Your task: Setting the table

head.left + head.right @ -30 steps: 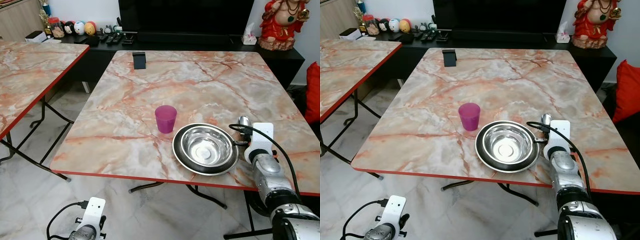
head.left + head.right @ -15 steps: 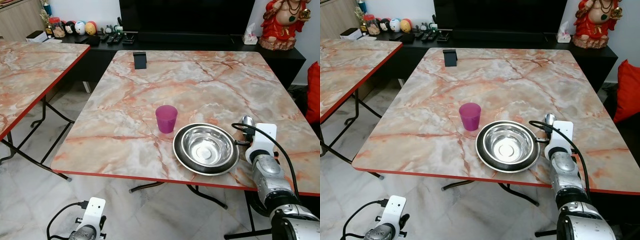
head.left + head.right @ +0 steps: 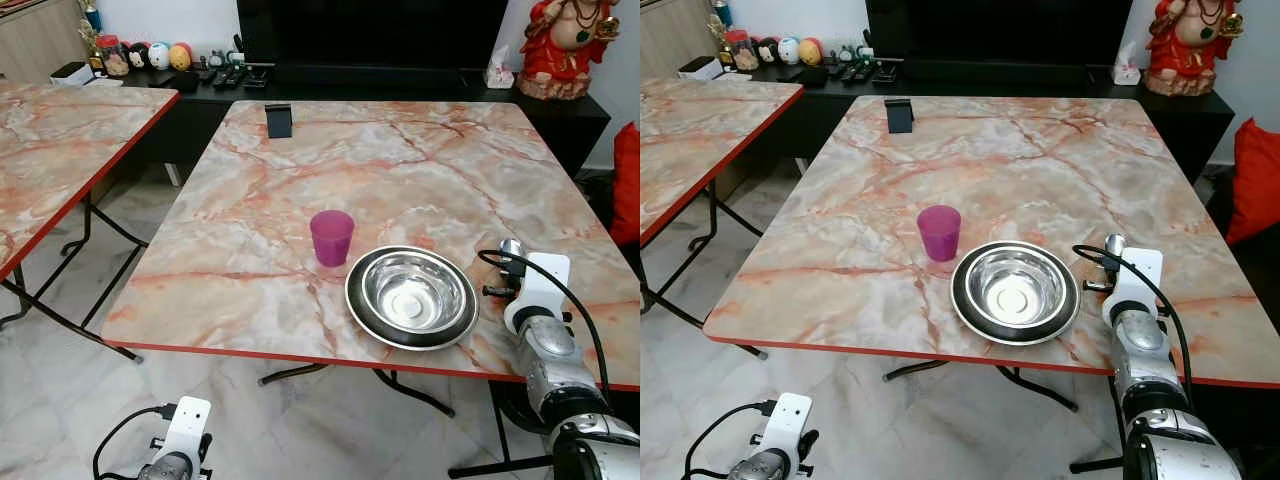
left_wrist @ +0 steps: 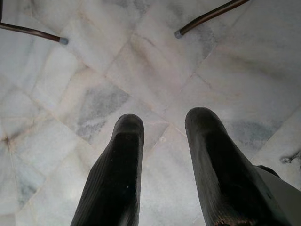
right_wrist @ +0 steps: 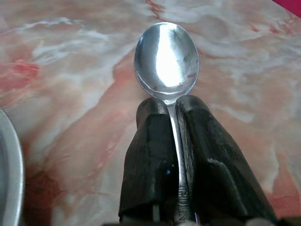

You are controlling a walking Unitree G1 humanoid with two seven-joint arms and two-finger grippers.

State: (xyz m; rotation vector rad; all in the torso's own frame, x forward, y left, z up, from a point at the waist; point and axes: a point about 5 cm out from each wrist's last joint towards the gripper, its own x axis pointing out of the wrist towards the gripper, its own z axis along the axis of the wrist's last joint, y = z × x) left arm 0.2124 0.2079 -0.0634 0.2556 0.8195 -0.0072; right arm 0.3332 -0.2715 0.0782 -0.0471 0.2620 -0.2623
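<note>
My right gripper [image 5: 175, 117] is clamped tight on the shiny steel spoon [image 5: 166, 59], bowl forward, held over the marble-patterned table [image 3: 400, 170] at three o'clock of the round steel bowl [image 3: 411, 296], ready for laying beside it. My left gripper [image 4: 164, 141] hangs idle, fingers apart.

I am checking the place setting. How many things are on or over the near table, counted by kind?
Cup: 1
Bowl: 1
Plate under the bowl: 1
Spoon, held in the right gripper over the table: 1
Black stand at the far edge: 1
Total: 5
</note>
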